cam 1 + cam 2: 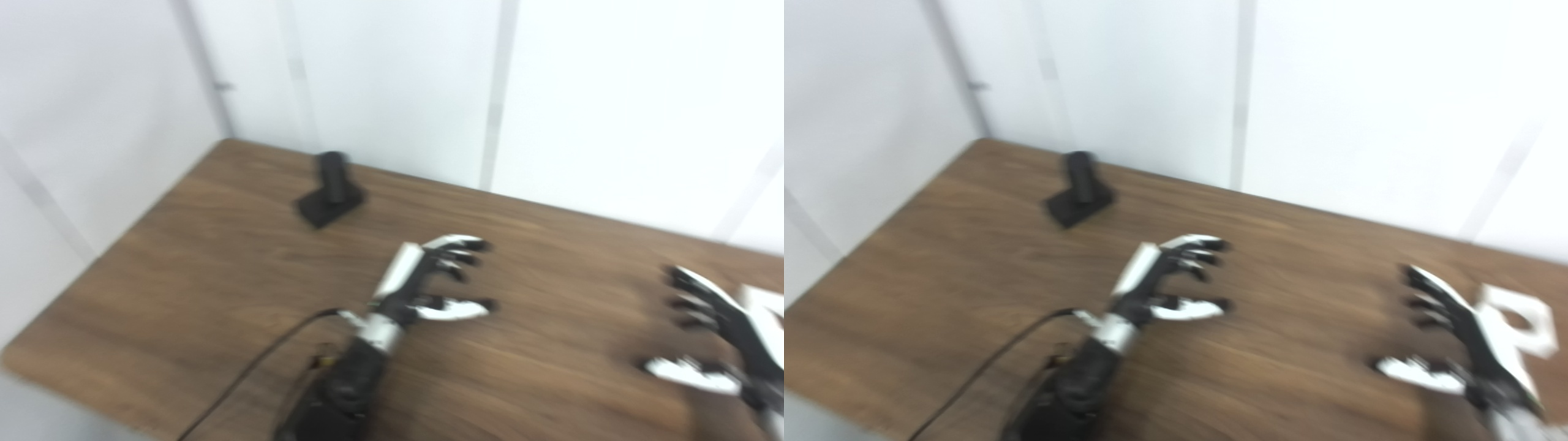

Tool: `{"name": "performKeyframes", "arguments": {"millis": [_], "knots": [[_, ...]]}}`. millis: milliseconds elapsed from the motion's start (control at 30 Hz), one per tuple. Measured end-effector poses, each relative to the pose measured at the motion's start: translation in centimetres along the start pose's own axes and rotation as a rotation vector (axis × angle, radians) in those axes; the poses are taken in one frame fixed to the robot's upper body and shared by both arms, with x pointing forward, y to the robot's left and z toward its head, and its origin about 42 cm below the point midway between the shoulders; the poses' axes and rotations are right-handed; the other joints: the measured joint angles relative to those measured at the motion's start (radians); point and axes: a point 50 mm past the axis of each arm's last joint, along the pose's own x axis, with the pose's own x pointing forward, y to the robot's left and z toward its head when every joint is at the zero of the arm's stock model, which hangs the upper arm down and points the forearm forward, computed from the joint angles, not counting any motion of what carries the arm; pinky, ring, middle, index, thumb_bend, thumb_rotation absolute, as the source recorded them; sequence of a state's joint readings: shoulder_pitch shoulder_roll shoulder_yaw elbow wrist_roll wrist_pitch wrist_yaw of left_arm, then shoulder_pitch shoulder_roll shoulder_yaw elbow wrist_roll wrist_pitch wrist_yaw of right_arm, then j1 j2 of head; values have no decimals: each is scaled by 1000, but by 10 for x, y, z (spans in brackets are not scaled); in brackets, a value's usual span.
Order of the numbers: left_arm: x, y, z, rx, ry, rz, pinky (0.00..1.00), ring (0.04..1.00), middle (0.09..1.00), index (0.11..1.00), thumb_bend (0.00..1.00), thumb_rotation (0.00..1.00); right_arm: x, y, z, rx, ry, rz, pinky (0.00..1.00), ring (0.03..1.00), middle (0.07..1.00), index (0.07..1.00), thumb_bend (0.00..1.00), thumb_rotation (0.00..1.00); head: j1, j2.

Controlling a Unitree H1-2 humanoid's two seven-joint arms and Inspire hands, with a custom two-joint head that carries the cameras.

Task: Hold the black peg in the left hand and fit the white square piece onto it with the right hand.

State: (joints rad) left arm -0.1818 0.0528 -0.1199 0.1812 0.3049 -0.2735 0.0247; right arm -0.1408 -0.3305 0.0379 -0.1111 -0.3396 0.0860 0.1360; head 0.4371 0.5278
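Note:
The black peg (331, 177) stands upright on its square black base (327, 205) at the far left of the wooden table (202, 263); it also shows in the right eye view (1080, 169). My left hand (429, 278) hovers open and empty over the table's middle, well to the right of and nearer than the peg. The white square piece (1522, 315) with a round hole lies flat at the far right, just behind my right hand (1451, 337). The right hand is open and empty, fingers spread. The frames are blurred.
White wall panels (392, 79) close off the table at the back and left. A black cable (245, 373) runs along my left forearm. The table's front left edge (67, 386) is near.

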Motion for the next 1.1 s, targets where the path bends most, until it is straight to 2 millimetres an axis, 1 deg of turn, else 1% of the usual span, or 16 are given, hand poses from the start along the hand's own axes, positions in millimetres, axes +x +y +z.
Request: {"name": "performKeyframes", "arguments": {"millis": [67,100,133,167,200,233,300,400,667,833,933,967,1033,1100], "knots": [[3,-5,0,3,3,-1,564,711,774,740,793,155,-1,0,-1,8,4,1,629,756,846,845,784,0,8,-17],[5,-6,0,7,4,0,562,711,775,738,794,159,-2,1,-1,10,5,2,605,739,832,838,786,0,8,-17],[5,-7,0,11,3,-1,562,711,775,738,795,161,-2,1,-1,8,5,2,597,733,828,836,787,0,8,-35],[5,-8,1,13,2,-2,560,711,776,737,797,173,-3,1,-1,3,6,2,591,726,820,837,786,0,8,-35],[6,-9,1,14,1,-3,559,711,775,733,799,178,-4,1,-1,-4,6,3,578,716,808,835,789,0,5,-64],[6,-10,0,13,2,-4,558,711,775,732,799,179,-6,2,0,-7,4,3,577,715,807,835,789,0,5,-65],[7,-11,0,12,-1,2,557,710,770,730,801,180,-6,3,0,-15,2,5,568,707,805,832,794,0,9,-81],[11,-12,-1,12,-8,3,568,714,767,729,794,183,-6,3,1,-24,4,3,541,691,794,822,800,0,11,-81],[11,-13,0,16,-12,4,566,715,774,730,787,191,-7,3,1,-23,19,1,466,666,778,806,817,2,6,-83],[12,-12,0,17,-13,6,560,712,766,724,777,168,-6,4,0,-25,20,2,460,661,764,801,825,9,9,-86],[11,-9,0,15,-12,24,553,704,751,712,768,167,-6,4,0,-25,22,2,455,657,761,800,828,12,8,-84],[11,-7,0,11,-11,33,559,693,737,701,773,171,-6,4,0,-24,22,3,451,657,765,800,823,28,9,-84],[10,-2,0,-5,-11,41,551,673,720,687,776,159,-6,4,0,-24,22,3,451,659,766,799,819,35,11,-83],[8,6,3,-15,-19,36,536,654,699,671,751,123,-7,4,0,-24,23,3,445,653,759,797,817,43,12,-83]]}}
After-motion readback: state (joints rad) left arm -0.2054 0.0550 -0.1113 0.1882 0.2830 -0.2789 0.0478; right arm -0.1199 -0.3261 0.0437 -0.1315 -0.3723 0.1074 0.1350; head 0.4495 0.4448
